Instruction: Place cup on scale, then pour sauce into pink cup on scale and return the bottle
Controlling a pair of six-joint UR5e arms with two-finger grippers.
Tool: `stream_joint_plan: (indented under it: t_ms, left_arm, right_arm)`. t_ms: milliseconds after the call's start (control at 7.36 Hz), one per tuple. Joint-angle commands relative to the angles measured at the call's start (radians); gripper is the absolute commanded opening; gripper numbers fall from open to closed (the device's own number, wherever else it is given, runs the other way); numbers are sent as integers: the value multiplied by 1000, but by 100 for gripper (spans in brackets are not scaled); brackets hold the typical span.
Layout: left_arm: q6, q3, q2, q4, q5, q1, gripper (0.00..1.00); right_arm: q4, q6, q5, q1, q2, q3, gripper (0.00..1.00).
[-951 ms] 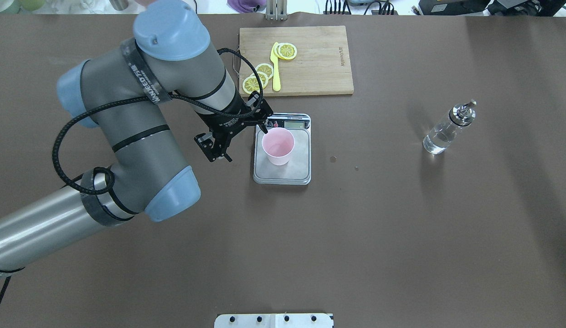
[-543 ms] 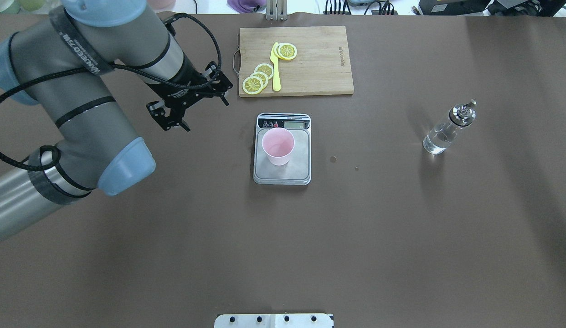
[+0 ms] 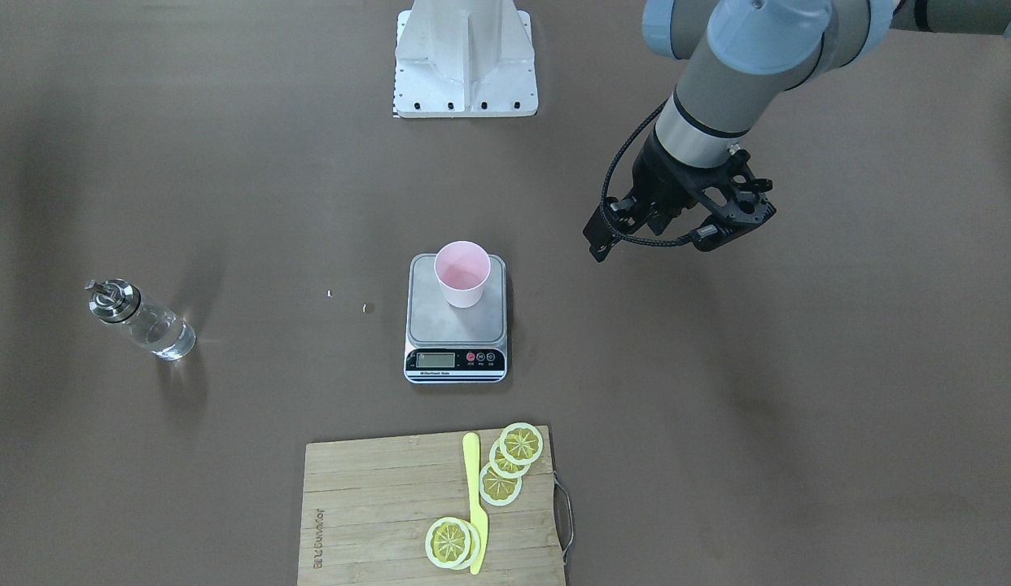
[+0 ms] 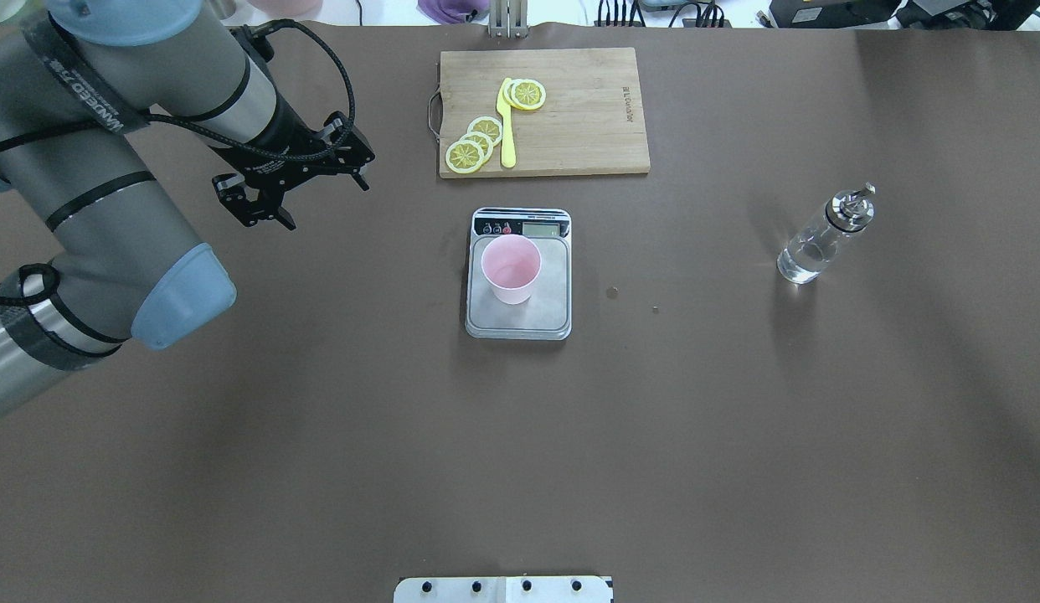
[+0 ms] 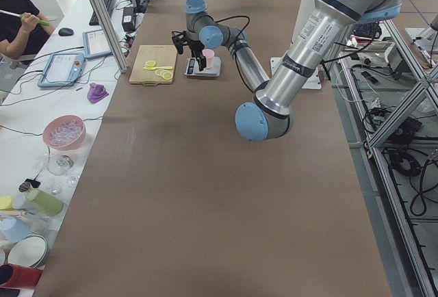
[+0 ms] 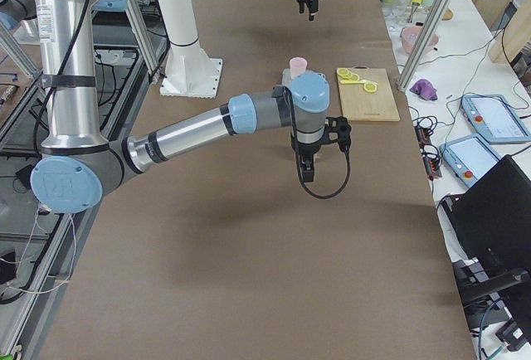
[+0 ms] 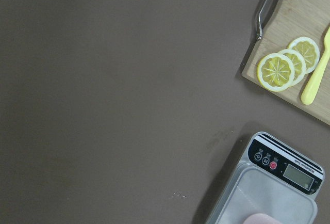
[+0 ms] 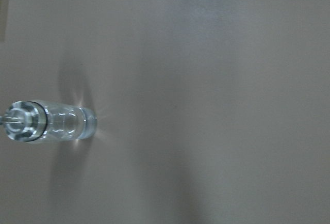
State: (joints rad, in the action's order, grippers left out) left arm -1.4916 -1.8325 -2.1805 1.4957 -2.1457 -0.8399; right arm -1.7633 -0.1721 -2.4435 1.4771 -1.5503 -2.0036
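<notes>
Seen from over the robot's shoulders, the pink cup (image 4: 511,268) stands upright on the digital kitchen scale (image 4: 550,307). The glass dispenser bottle (image 4: 821,239) of clear sauce (image 4: 796,264) stands on the table (image 4: 738,435) well apart at the scale's 3 o'clock. At 10 o'clock the left gripper (image 4: 328,205) hangs wide open and empty, the wooden cutting board (image 4: 587,109) with lemon slices (image 4: 465,155) and yellow knife (image 4: 508,138) lies at 12 o'clock, and the right gripper (image 6: 304,176) hangs wide open, out of this view.

Robot lab: aluminium post (image 5: 104,20), teach pendants (image 6: 495,118)
</notes>
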Motion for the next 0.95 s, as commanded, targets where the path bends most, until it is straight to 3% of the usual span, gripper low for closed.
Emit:
stream_joint_plan:
  t_ms: [0, 408, 815]
  left_arm:
    - [4, -1, 10, 6, 7, -1, 99]
    - [4, -1, 24, 8, 15, -1, 99]
    - [4, -1, 25, 8, 15, 1, 99]
  right_arm:
    - [2, -157, 1, -87, 4, -119, 100]
    - [132, -462, 122, -260, 2, -199, 100]
    - [134, -611, 210, -389, 2, -259, 100]
